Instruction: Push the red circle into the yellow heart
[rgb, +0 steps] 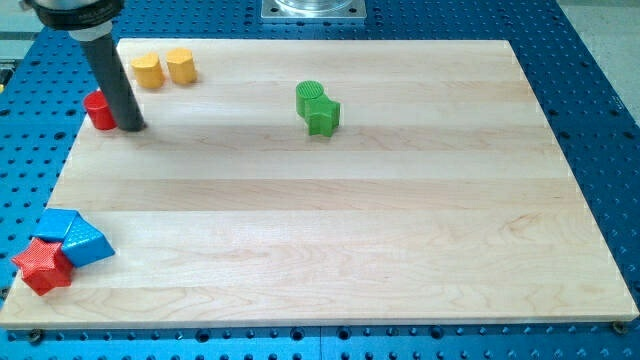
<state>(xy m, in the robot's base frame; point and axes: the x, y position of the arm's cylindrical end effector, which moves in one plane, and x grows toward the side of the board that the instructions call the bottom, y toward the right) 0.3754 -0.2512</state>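
My tip (132, 127) is down on the wooden counter (330, 230) at the view's upper left, right against the right side of the red circle (99, 110). That red circle is a short, glossy cylinder, sitting at the counter's left edge, its right part hidden behind the dark rod. There's no pincer on this arm, so nothing is held. Just above and to the right lies the yellow heart (148, 70), with a yellow hexagon-like block (181, 65) beside it. Two green blocks (317, 107) touch near the top centre. At lower left, a red star (42, 264) huddles with two blue blocks (76, 238).
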